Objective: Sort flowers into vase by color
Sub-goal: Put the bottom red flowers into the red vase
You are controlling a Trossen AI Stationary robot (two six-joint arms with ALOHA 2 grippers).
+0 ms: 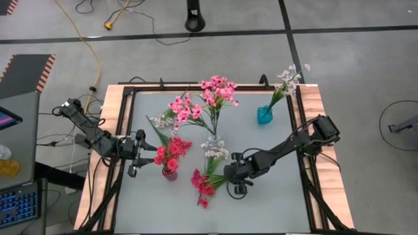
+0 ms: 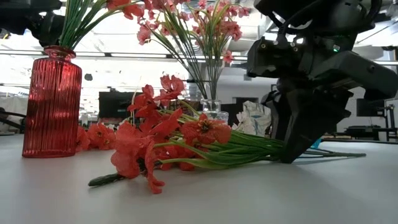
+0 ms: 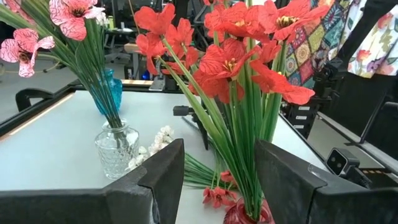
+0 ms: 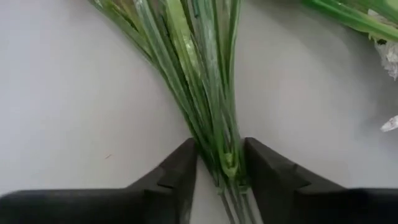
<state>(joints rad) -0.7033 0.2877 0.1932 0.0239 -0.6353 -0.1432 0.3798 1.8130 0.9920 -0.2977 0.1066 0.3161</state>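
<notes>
1. The loose red sprigs lie flat on the bench, just beside the clear glass vase on its near side. Their blossoms point away from that vase toward the bench's front-left, and their stem ends trail toward the right arm.
2. The right end effector sits low over those stem ends. In the right wrist view its two fingers press against the green bundle from either side, narrowed onto it. The stems run out between the fingers, but their long axis lies across the end effector's own line of sight, not along it.
3. The bundle rests on the bench in the low view; I judge it clamped but not yet raised.
4. The red vase stands left of the clear glass vase and already holds red flowers. The left end effector hovers beside it with fingers wide around nothing, the standing stems between them.
5. The right arm is nearer the loose sprigs; the carry likely goes leftward to the red vase.
6. A teal vase with white blossoms stands behind and right of the clear vase.
</notes>
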